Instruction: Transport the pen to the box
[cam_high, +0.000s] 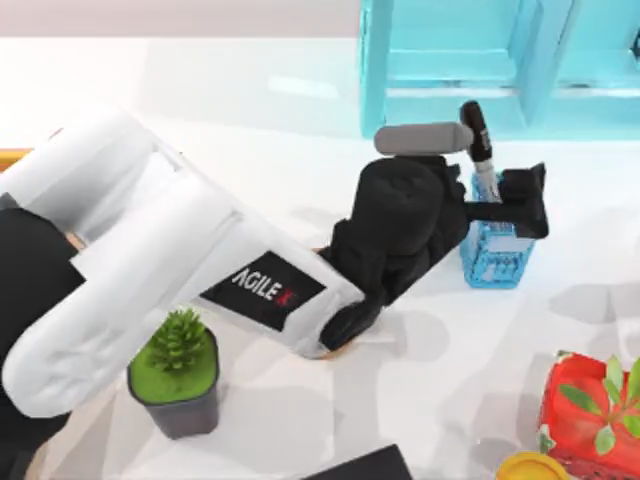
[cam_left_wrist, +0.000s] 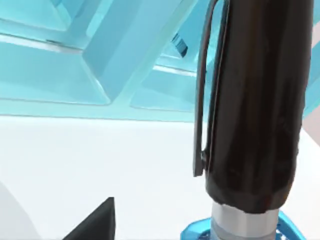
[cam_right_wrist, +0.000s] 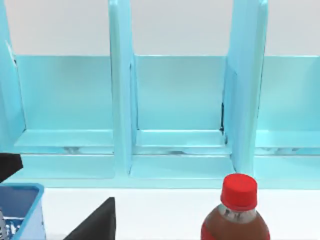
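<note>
Meanwhile, at the table, the white AgileX left arm reaches on a diagonal from the near left corner toward the far middle, its black wrist bent down over the small blue mesh cup. The left gripper sits at the cup's rim, one finger on the cup's right side; whether its fingers press on the pen cannot be told. The pen stands nearly upright in the cup, black cap up, silvery barrel down inside the mesh. In the left wrist view the cap and its clip loom close, with the cyan shelf unit behind. A potted plant stands by the arm's forearm. A red-capped cola bottle faces the shelf in the right wrist view.
</note>
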